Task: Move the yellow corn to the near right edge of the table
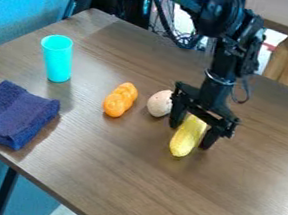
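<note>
The black gripper (189, 136) hangs down right of the table's middle, its fingers open, one on each side of a long yellow vegetable-like object (188, 136). The yellow object lies lengthwise on the table, its upper end partly hidden beneath the gripper. Just left of the gripper is a pale beige, egg-shaped object (160, 103). Farther left lies a lumpy orange object (120, 99).
A turquoise cup (58, 59) stands upright at the upper left of the brown table (125, 162). Below it, a folded dark blue cloth (12, 115) lies by the table's left edge. A cable loops beside the arm.
</note>
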`<state>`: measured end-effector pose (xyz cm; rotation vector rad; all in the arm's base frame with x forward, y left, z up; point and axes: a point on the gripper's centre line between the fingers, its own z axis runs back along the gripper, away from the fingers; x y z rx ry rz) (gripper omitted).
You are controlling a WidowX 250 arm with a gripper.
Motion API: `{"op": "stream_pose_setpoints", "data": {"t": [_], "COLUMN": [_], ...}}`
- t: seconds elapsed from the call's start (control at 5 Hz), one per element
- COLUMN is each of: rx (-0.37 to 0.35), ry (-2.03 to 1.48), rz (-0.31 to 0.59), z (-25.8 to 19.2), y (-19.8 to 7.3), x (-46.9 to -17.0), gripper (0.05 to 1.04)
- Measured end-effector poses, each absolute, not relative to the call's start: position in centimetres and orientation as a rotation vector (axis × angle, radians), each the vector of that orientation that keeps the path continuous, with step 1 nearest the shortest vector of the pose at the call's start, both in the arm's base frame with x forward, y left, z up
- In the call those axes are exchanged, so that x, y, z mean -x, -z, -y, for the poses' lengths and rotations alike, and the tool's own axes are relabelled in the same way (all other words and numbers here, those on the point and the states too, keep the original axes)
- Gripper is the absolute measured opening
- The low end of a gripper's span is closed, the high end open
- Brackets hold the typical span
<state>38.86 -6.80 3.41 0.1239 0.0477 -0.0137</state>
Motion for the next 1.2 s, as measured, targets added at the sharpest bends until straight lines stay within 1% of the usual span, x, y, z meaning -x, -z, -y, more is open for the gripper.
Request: {"op": "stream_pose_setpoints", "data": {"t": [0.2, 0.4, 0.6, 0.8, 1.0, 1.2], "rx": [-0.125, -0.104, -0.086, -0.024, 0.061, 0.143], "ry": [0.013, 0.017, 0.041, 0.083, 0.123, 0.141], "rz": [-0.068, -0.050, -0.066, 0.015, 0.104, 0.209], "z": [6.7, 7.0, 7.1, 7.8, 8.8, 10.4], "y": [-2.8, -2.6, -2.7, -5.2, -7.7, -10.0], "x": [-38.7, -38.7, -37.8, -37.4, -36.3, -33.6], "gripper": [0.946, 0.701, 0.678, 0.678, 0.678, 0.678]}}
